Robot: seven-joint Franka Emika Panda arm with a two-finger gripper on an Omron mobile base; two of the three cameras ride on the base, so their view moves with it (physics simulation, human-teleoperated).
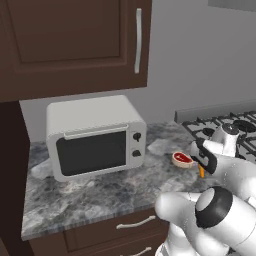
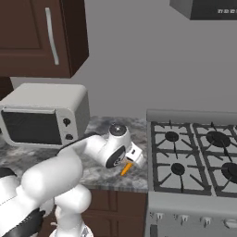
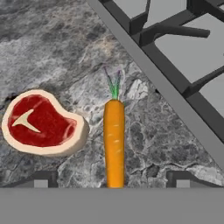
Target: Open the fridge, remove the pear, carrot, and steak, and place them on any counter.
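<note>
Grey marbled counter (image 1: 90, 200) between white microwave (image 1: 95, 137) and stove (image 2: 194, 157), dark cabinets above. Gripper (image 3: 111, 183) low over counter near stove edge, jaws apart, both tips wide of carrot (image 3: 114, 144), not clamped on it. Carrot lying on counter between the tips, orange, slim, tapered, small green top pointing away from hand; seen in right base view just under the hand (image 2: 125, 169). Steak (image 3: 41, 124) flat on counter just beside carrot, not touching; red with pale fat rim and a pale mark in the middle. Pear and fridge not accounted for here.

Risks, as judgement: carrot round, could roll toward stove edge if nudged on the lift-off; a tip catching the carrot would drag it into steak. Pear likely outstanding, so task probably not finished.
</note>
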